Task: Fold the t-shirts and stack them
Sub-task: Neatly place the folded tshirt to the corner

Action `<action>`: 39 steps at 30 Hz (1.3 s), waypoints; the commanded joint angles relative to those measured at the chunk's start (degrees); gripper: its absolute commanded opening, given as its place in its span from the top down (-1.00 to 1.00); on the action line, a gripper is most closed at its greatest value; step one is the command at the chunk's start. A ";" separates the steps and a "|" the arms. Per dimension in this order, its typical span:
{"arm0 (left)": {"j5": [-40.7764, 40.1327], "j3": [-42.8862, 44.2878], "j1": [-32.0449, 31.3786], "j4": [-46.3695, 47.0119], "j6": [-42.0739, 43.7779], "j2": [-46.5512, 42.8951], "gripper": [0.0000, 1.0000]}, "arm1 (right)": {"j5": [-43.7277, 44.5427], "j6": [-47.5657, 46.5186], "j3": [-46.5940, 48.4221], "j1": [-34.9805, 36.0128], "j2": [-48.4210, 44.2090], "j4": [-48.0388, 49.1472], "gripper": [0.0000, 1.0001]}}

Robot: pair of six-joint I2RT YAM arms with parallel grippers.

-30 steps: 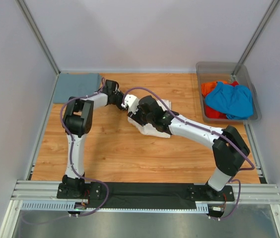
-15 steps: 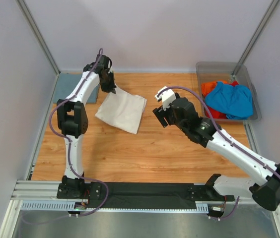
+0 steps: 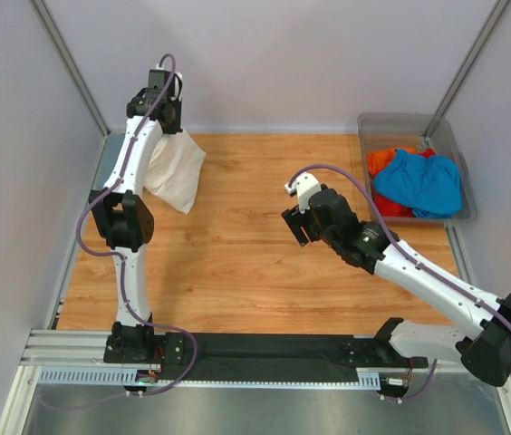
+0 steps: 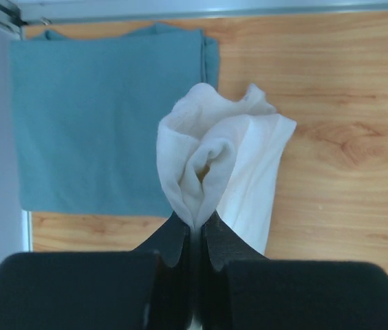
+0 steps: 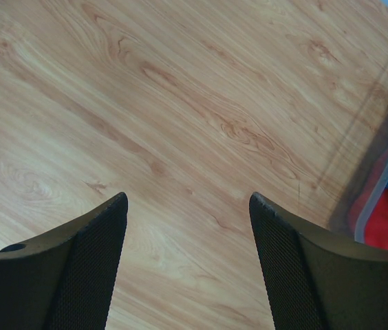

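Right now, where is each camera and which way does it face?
Top external: above, behind the bases, looking down on the table; left arm and right arm show.
Left wrist: looks down past the left end effector, shut on the white shirt, grey-blue shirt below.
Right wrist: looks down at wood, bin's edge; open right end effector shows.
Top and left wrist share the white shirt.

My far right corner holds a clear grey plastic bin (image 3: 399, 118), sitting on the wooden table (image 3: 237, 272).
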 commanded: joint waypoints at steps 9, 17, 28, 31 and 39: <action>-1.73 5.40 1.94 6.83 8.62 -3.84 1.00 | -1.10 0.68 2.25 -0.52 4.78 2.94 -0.45; -0.93 5.58 2.30 8.59 11.35 -7.01 1.00 | -2.25 0.86 2.78 -0.78 6.71 3.91 -0.44; 3.20 6.63 4.32 10.08 10.12 -5.17 1.00 | -2.60 1.12 2.07 -0.78 6.80 3.73 -0.43; 3.82 8.21 4.85 10.26 10.21 -3.58 1.00 | -2.78 1.56 2.07 -0.87 6.98 3.29 -0.43; 5.66 9.71 6.51 10.79 9.33 -0.33 1.00 | -3.21 1.56 2.33 -0.87 8.03 2.68 -0.43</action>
